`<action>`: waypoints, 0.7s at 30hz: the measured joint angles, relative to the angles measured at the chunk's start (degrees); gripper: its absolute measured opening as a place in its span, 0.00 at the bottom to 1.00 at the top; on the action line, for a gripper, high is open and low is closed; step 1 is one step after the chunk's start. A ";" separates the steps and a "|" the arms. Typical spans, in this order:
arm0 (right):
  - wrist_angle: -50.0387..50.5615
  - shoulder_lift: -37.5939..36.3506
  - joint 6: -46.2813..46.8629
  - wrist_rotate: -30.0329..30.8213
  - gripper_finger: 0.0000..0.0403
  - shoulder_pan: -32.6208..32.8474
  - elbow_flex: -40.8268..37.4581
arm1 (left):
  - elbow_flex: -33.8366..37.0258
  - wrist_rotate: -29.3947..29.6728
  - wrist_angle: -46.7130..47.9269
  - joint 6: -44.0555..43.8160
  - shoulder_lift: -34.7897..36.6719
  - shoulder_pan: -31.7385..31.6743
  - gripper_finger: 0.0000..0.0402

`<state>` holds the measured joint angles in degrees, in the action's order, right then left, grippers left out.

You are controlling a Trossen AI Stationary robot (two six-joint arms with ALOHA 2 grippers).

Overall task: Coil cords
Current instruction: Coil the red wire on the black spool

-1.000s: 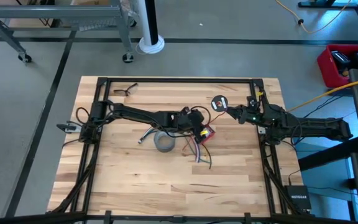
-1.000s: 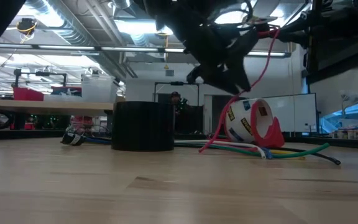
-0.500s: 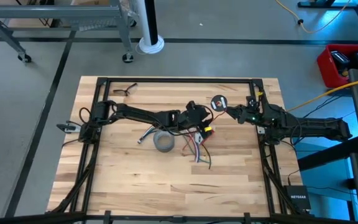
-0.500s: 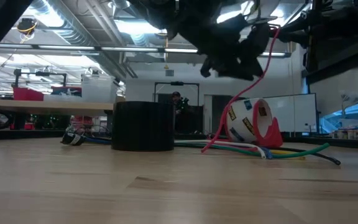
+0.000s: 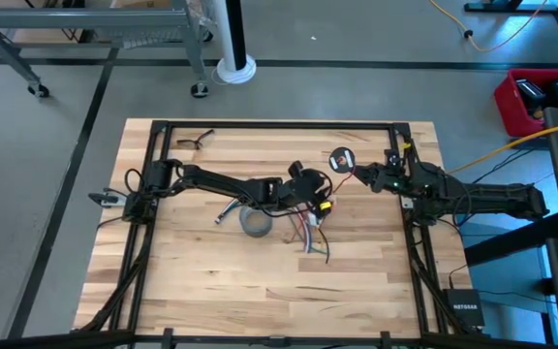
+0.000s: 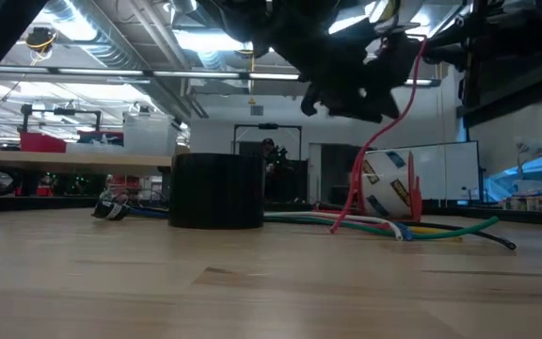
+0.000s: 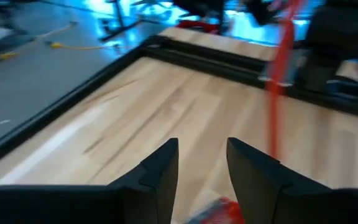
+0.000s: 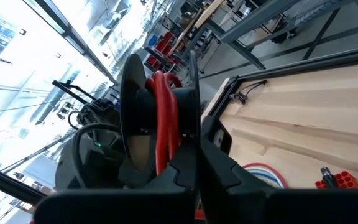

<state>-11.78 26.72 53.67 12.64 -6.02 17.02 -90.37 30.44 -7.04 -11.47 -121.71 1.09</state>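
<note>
A thin red wire (image 6: 376, 141) hangs slack and slanted from upper right of the low view down to loose cords (image 6: 412, 227) lying on the worktop, its upper end wound around a small black spool (image 8: 160, 121).

On my feed: a pale wood tabletop (image 5: 192, 281) carries a grey tape roll (image 5: 256, 223), a loose bundle of coloured wires (image 5: 307, 236), and eyeglasses (image 5: 194, 141) near its far-left corner.
</note>
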 joint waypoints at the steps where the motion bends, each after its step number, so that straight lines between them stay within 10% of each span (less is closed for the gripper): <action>1: 0.03 0.00 -0.02 0.06 0.01 0.02 -0.02 | 0.00 1.44 0.42 -0.33 0.00 -0.08 0.32; 21: 1.61 0.00 -0.13 0.44 0.01 0.00 -0.02 | -0.09 3.45 2.53 -6.82 2.16 3.87 0.32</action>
<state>-10.17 26.72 53.54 13.08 -6.02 16.99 -90.45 33.88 -4.51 -18.30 -119.55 4.96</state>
